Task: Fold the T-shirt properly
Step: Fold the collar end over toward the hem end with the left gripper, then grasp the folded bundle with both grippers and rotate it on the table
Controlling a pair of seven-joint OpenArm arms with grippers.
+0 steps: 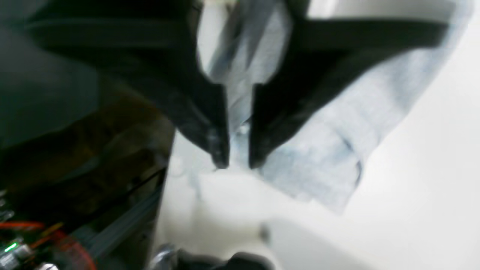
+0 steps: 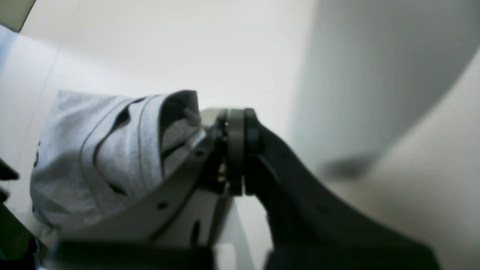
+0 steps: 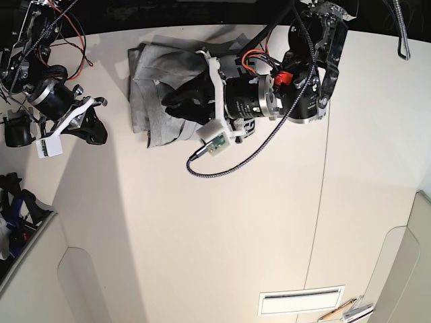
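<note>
The grey T-shirt (image 3: 151, 94) lies bunched in a rough folded pile at the far middle-left of the white table (image 3: 222, 242). My left gripper (image 3: 168, 101) reaches over its right part from the right. In the left wrist view its black fingers (image 1: 210, 123) stand nearly together around a strip of the T-shirt (image 1: 322, 150); the left gripper (image 1: 239, 162) is closing on that cloth, though the picture is blurred. My right gripper (image 3: 101, 121) hovers left of the shirt, apart from it. It is shut and empty, with the right gripper (image 2: 234, 120) tips pointing past the T-shirt (image 2: 105, 157).
A braided cable (image 3: 229, 165) hangs from the left arm across the table below the shirt. Loose wires (image 3: 57, 30) crowd the far left corner. A white slot plate (image 3: 302, 301) and a pencil (image 3: 337, 311) lie near the front right. The table's left edge (image 3: 30, 249) drops away.
</note>
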